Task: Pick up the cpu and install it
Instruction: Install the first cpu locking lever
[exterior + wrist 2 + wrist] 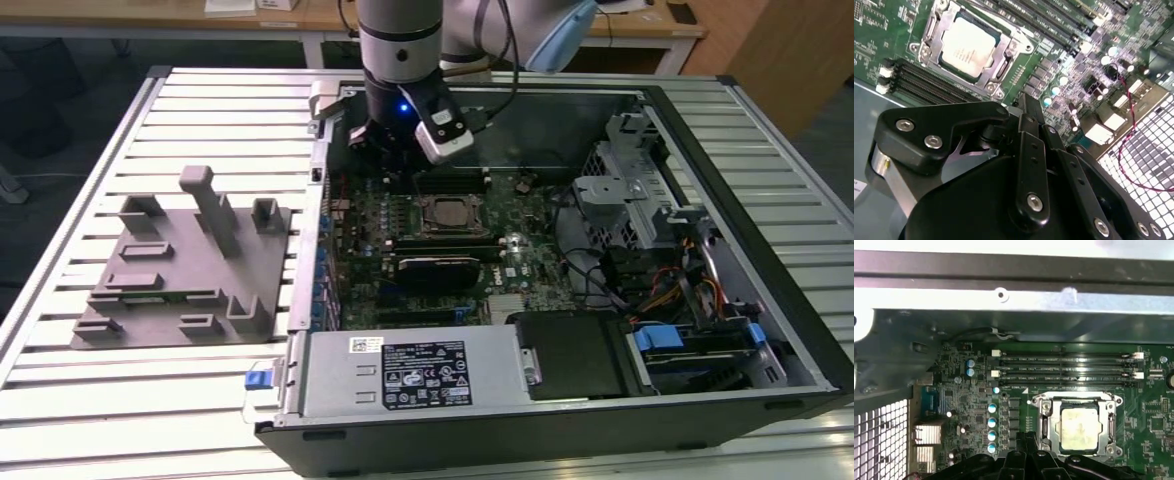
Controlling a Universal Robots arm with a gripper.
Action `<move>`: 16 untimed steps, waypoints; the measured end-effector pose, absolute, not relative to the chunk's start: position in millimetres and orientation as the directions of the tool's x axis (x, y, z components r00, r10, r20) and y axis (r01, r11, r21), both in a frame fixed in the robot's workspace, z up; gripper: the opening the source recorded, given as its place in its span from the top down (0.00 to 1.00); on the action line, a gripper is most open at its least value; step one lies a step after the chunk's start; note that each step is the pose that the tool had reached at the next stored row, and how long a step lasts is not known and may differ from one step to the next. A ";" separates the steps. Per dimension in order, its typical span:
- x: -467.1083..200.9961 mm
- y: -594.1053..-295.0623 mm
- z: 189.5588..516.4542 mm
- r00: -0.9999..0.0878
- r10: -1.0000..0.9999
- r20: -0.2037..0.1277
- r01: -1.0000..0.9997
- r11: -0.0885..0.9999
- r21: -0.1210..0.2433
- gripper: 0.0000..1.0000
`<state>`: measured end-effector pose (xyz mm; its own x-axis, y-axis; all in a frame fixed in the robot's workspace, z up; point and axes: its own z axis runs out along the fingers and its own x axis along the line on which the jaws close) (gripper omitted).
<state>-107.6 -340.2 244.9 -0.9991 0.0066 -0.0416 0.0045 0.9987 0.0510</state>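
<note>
The black fingers (1029, 120) of the gripper (1026, 102) are pressing together with nothing between them. In both wrist views their tips are hanging just above the green motherboard (1154, 425), close beside one corner of the socket (1079, 427) and not touching it.

The cpu (1080, 429), a flat square chip with a pale metal top, is lying flat inside that metal-framed socket, apart from the fingers. In the second wrist view the cpu (969, 47) is showing fully, with the socket frame (1004, 65) ringing it. Long dark memory slots (1069, 367) are running along one side of the socket.

In the exterior view the gripper (396, 160) is reaching down into an open computer case (534, 440), slightly behind the cpu (447, 212) and toward the exterior view's left of it. The case is lying on a slatted metal worktop (200, 110). A grey fixture (187, 270) with upright blocks is sitting on the worktop to the exterior view's left of the case, well apart from the gripper.
</note>
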 end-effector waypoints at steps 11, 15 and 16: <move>-112.6 -340.1 242.7 -0.999 0.002 -0.041 -0.003 0.991 0.133 0.89; -114.6 -340.1 241.7 -0.999 0.001 -0.041 -0.006 0.986 0.168 0.89; -115.1 -340.1 241.4 -0.999 0.000 -0.041 -0.007 0.984 0.177 0.89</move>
